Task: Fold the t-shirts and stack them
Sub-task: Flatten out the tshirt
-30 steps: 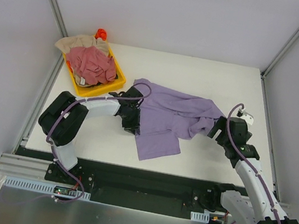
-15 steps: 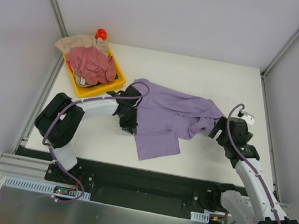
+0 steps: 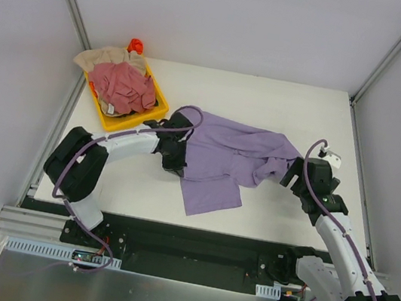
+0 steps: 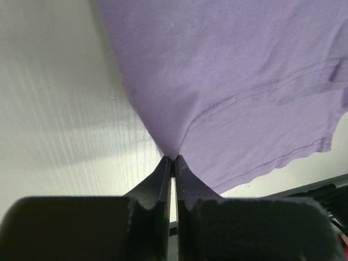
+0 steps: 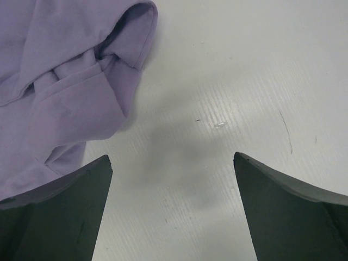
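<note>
White-topped, the table (image 3: 284,103) is seen to carry three t-shirts, one tray and two grippers. One lavender t-shirt (image 3: 230,159) is spread in a rumpled state across the middle of the table, with its lower part reaching toward the near edge and one sleeve bunched at its right end. One yellow tray (image 3: 160,104) is set at the far left corner, its near corner close to the lavender cloth. Two shirts are heaped in it: one pink-red t-shirt (image 3: 123,85) is piled on top, and one beige t-shirt (image 3: 97,58) is draped over the tray's far rim. One small orange-red object (image 3: 135,45) is seen just behind the tray; what it is cannot be told. The left gripper (image 4: 174,160) is clamped on the left edge of the lavender t-shirt, where the cloth is drawn to a point between the closed fingers. The right gripper (image 5: 172,160) is held spread wide over bare table just beside the bunched sleeve, and nothing is gripped or touched by it.
</note>
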